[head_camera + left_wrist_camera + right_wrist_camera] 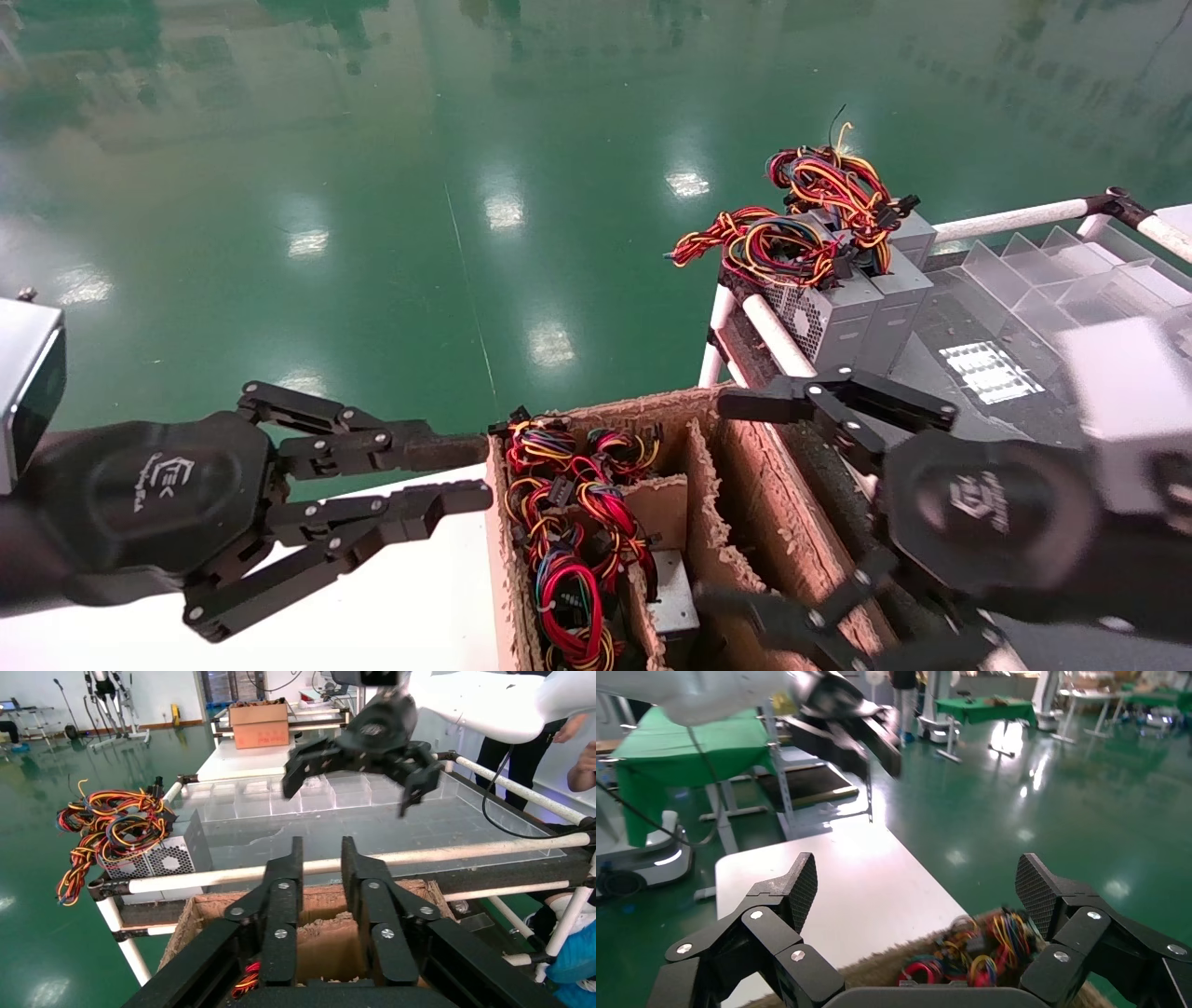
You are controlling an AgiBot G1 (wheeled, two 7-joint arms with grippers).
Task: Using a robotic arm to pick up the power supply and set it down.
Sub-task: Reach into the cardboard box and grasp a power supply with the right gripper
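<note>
Head view: right tool (745,503), black w/ white logo on its palm, hangs over the right side of the cardboard box (745,466), fingers spread wide, nothing between them. Left tool (461,475) sits at the box's left edge, above the white table (391,606), fingers nearly together w/ a narrow gap, holding nothing. The power supply (672,601) is down in a slot of the box, just a grey metal corner showing beside its mostly red wire bundle (573,540). Other grey boxes (857,312) w/ yellow-orange wires stand on the pipe-frame rack (1006,222) beyond the box, next to clear plastic bins (1071,270). Green floor (372,186) behind.

Left wrist view: left tool (321,855) w/ fingers near-parallel, slim gap, above the box's open compartment. Right tool (358,787) farther off, over the rack, spread. Grey boxes w/ wires at the rack's corner.

Right wrist view: right tool (916,892) spread wide, textured pads (802,887) facing each other, empty. Wire bundle lies below, between the fingers, inside the box. White table just beyond the box; left tool (859,734) blurred above it.
</note>
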